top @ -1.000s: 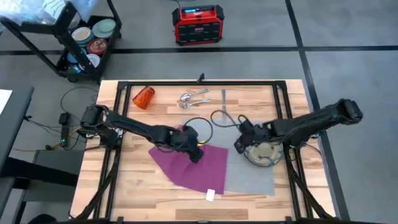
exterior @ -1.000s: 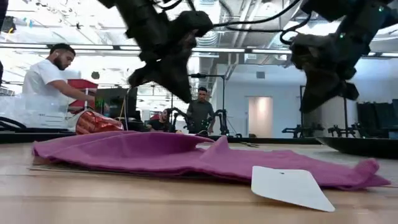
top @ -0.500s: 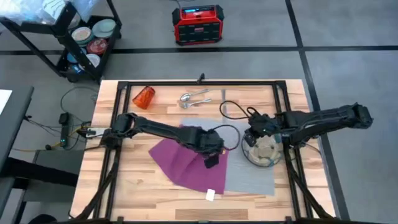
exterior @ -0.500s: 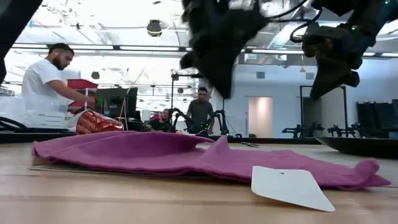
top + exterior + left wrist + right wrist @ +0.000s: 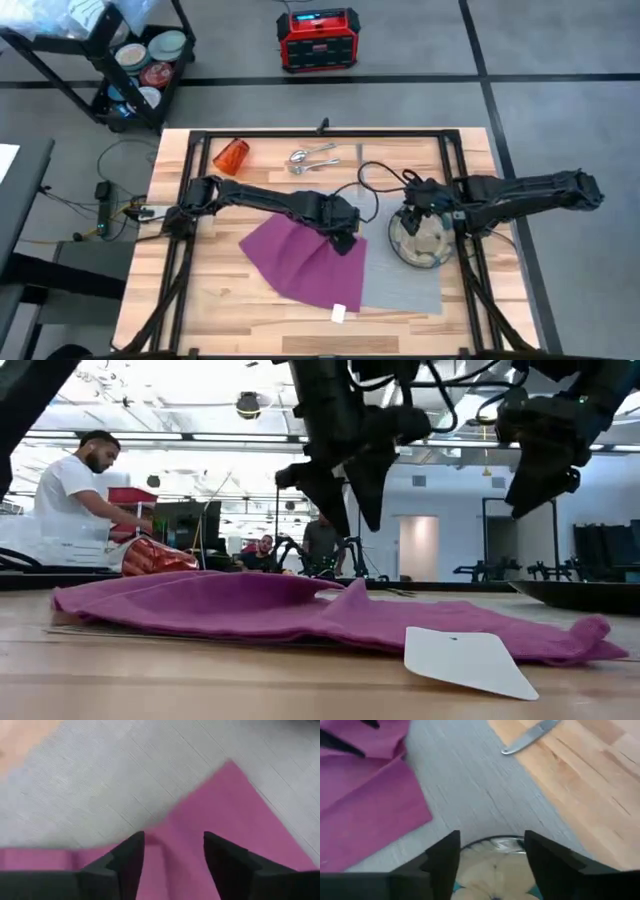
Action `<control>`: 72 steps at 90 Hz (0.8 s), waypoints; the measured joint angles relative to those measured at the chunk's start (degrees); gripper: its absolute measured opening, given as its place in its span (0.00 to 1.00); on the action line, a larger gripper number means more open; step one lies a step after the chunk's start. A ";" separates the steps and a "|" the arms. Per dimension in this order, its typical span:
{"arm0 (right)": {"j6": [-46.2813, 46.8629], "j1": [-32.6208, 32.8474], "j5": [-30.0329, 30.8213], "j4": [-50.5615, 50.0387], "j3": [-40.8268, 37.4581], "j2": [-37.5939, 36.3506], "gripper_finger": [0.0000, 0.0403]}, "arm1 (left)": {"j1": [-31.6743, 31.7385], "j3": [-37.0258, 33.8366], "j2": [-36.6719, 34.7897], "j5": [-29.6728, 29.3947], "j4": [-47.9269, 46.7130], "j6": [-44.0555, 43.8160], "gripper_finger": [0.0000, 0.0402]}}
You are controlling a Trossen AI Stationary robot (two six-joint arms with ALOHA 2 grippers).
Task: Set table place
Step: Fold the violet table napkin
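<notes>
Left wrist view shows our open left hand (image 5: pixel 172 851) over the napkin (image 5: pixel 240 820); we go down slowly and pinch its corner. Right hand (image 5: pixel 490 851) waits open above the plate (image 5: pixel 492 870).

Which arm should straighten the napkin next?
Left. Its open tool hangs right over the magenta napkin at its corner on the placemat; the right tool is open over the plate.

Placemat (image 5: pixel 405 270) lying on the table (image 5: pixel 215 300). Napkin (image 5: pixel 300 260) overlapping the placemat's left edge; plate (image 5: pixel 420 243) sitting on its right part. Cutlery (image 5: pixel 312 158) lying behind the placemat, cup (image 5: pixel 231 156) left of the cutlery.
</notes>
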 joint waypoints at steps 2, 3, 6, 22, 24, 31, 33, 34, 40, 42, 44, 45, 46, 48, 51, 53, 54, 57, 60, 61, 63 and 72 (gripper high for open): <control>-0.24 -0.24 0.00 -0.19 0.00 0.00 0.56 | 0.02 0.00 0.00 0.10 -0.08 0.37 0.41; -0.33 -0.36 -0.01 -0.23 0.00 -0.01 0.56 | 0.02 0.00 0.00 0.17 -0.17 0.58 0.40; -0.50 -0.75 0.00 -0.18 0.00 -0.04 0.56 | -0.12 0.00 0.00 0.35 -0.71 1.19 0.39; -1.41 -2.88 0.32 -1.69 -0.02 -0.04 0.57 | -2.21 -0.04 0.93 0.33 -4.81 5.01 0.32; -1.38 -3.12 0.42 -1.57 -0.18 -0.05 0.57 | -2.55 -0.11 0.98 0.33 -5.76 5.18 0.32; -0.20 -3.21 0.68 -0.31 -1.31 -0.23 0.57 | -3.79 -0.09 0.86 0.02 -5.81 6.50 0.29; 0.21 -3.15 0.71 -0.22 -1.71 -0.22 0.57 | -4.22 -0.08 0.83 -0.25 -5.82 7.04 0.28; 0.40 -3.06 0.74 0.07 -1.95 -0.20 0.57 | -4.42 -0.07 0.80 -0.38 -5.85 7.31 0.28; 1.96 -2.33 1.53 3.46 -3.65 -0.11 0.57 | -5.58 -0.07 0.79 -2.53 -5.93 8.35 0.26; 2.59 -2.01 1.96 4.99 -4.34 -0.11 0.57 | -5.95 -0.07 0.79 -3.36 -5.93 8.84 0.26; 3.24 -1.71 2.35 6.75 -5.17 -0.13 0.57 | -6.23 -0.07 0.79 -4.10 -5.95 9.32 0.25; 3.60 -1.54 2.62 7.61 -5.55 -0.13 0.57 | -6.35 -0.07 0.79 -4.30 -5.95 9.58 0.25; 3.97 -1.36 2.90 8.42 -5.92 -0.13 0.57 | -6.47 -0.07 0.79 -4.43 -5.94 9.83 0.25; 4.61 -1.04 3.23 9.89 -6.60 -0.12 0.57 | -6.64 -0.07 0.79 -4.52 -5.87 10.27 0.24; 5.33 -0.63 3.71 12.34 -7.65 -0.07 0.57 | -6.82 -0.06 0.79 -4.59 -5.80 10.80 0.24; 5.81 -0.38 4.26 14.19 -8.37 -0.02 0.57 | -6.88 -0.06 0.79 -4.59 -5.80 11.00 0.24; 6.00 -0.26 4.51 15.16 -8.76 -0.01 0.57 | -6.90 -0.07 0.79 -4.59 -5.81 11.06 0.24; 6.53 0.01 5.04 17.86 -9.78 0.04 0.57 | -7.02 -0.04 0.79 -4.59 -5.82 11.39 0.24; 6.99 0.23 5.59 19.71 -10.71 0.22 0.57 | -7.09 -0.07 0.79 -4.63 -5.65 11.71 0.24; 7.15 0.23 5.80 20.12 -10.97 0.31 0.57 | -7.10 -0.07 0.79 -4.66 -5.60 11.85 0.24; 7.40 0.20 6.12 21.13 -11.48 0.50 0.57 | -7.13 -0.07 0.79 -4.68 -5.48 12.18 0.24; 7.51 -0.43 6.41 25.24 -13.07 1.45 0.57 | -7.20 -0.07 0.79 -4.69 -5.47 12.72 0.24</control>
